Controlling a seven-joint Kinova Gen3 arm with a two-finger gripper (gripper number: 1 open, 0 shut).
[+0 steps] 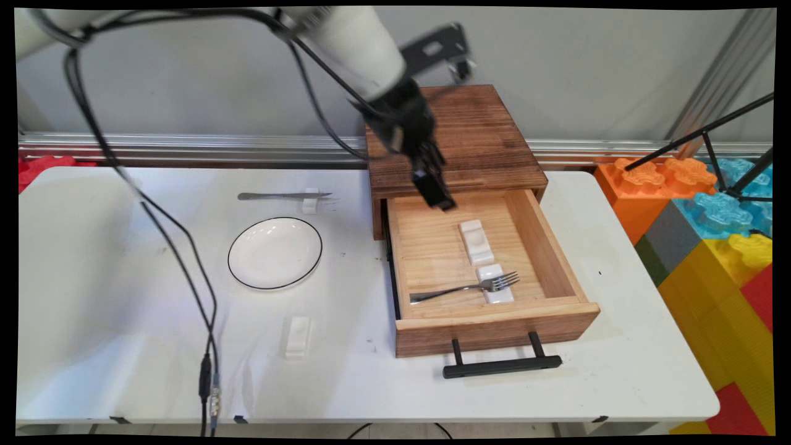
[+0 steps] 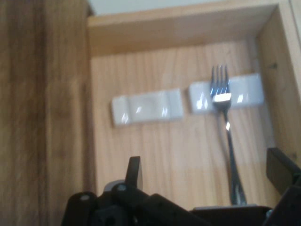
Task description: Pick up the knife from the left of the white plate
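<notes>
My gripper (image 1: 436,193) hangs open over the back of the pulled-out wooden drawer (image 1: 494,322), by the front edge and above the level of the top of the dark wooden box (image 1: 476,136). Nothing is between its fingers (image 2: 134,172). In the hand view the gripper (image 2: 207,175) looks down at the drawer floor. A silver fork (image 1: 469,288) (image 2: 228,136) lies there, its tines resting on a white rest (image 1: 496,285) (image 2: 247,89). A second white rest (image 1: 476,240) (image 2: 146,107) lies bare beside it, the thing nearest to the gripper.
A white black-rimmed plate (image 1: 275,252) sits left of the box. Behind it a knife (image 1: 278,196) lies on a small white rest (image 1: 310,202). Another rest (image 1: 297,334) lies near the front. The drawer's black handle (image 1: 502,366) juts forward. Big coloured blocks (image 1: 710,222) stand right.
</notes>
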